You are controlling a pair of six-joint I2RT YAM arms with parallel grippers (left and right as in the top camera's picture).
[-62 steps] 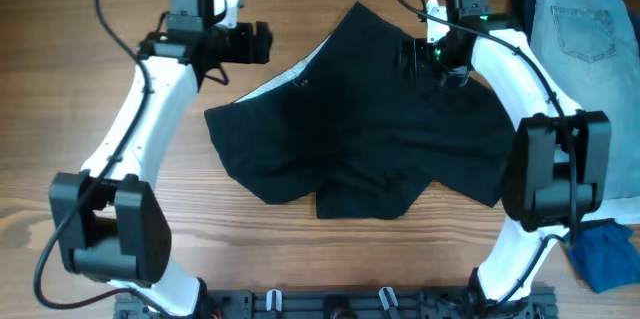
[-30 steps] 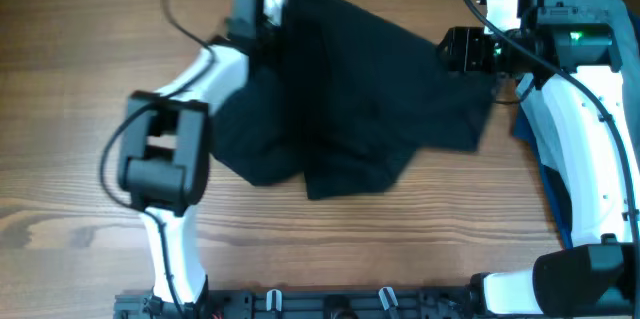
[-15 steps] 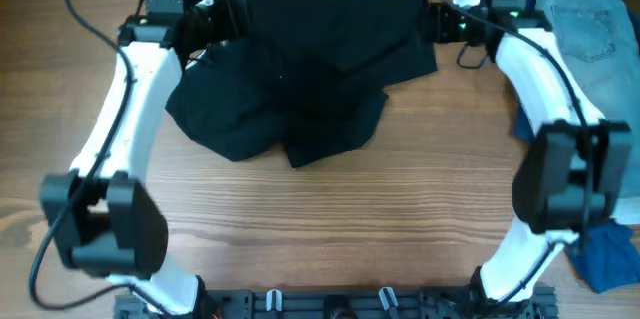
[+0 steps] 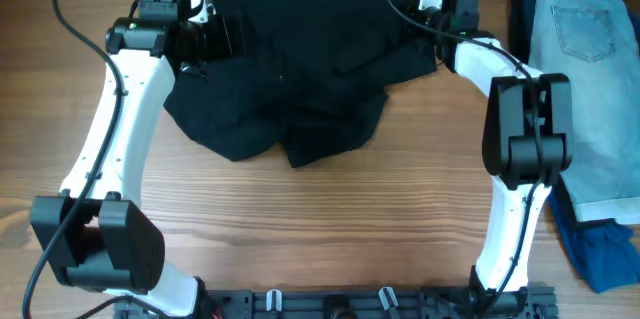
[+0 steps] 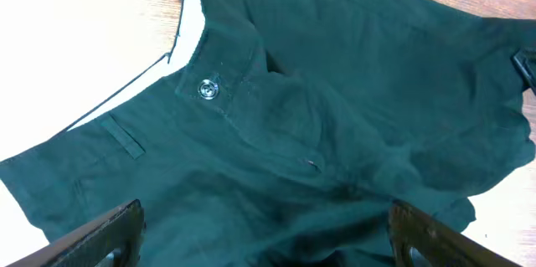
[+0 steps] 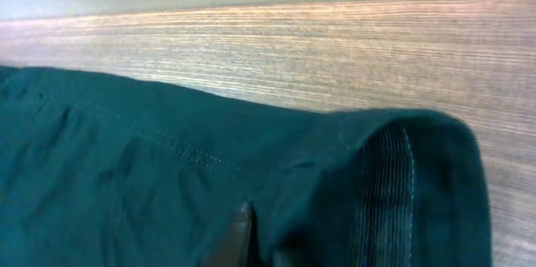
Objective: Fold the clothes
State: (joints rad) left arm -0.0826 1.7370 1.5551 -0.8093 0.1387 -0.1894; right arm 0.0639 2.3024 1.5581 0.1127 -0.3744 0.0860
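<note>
Black shorts (image 4: 300, 69) are lying crumpled at the far middle of the desk (image 4: 330, 229), waistband toward the left, legs bunching toward me. In the left wrist view the waist button (image 5: 208, 89) is facing up, with the fly seam running below it.

My left hand (image 4: 222, 34) is hovering over the shorts' left waist corner. Its fingers (image 5: 100, 233) are spread wide and gripping nothing.

My right hand (image 4: 436, 39) is sitting at the shorts' far right corner. The right wrist view is showing the hem (image 6: 394, 192) folded over close to the lens and cloth creasing into a pinch by one finger (image 6: 239, 242), so I'm reading it as closed on the shorts.

A light-blue denim garment (image 4: 585, 59) is lying flat off to the right, overlapping a darker blue one (image 4: 605, 254) near the desk's right edge.
</note>
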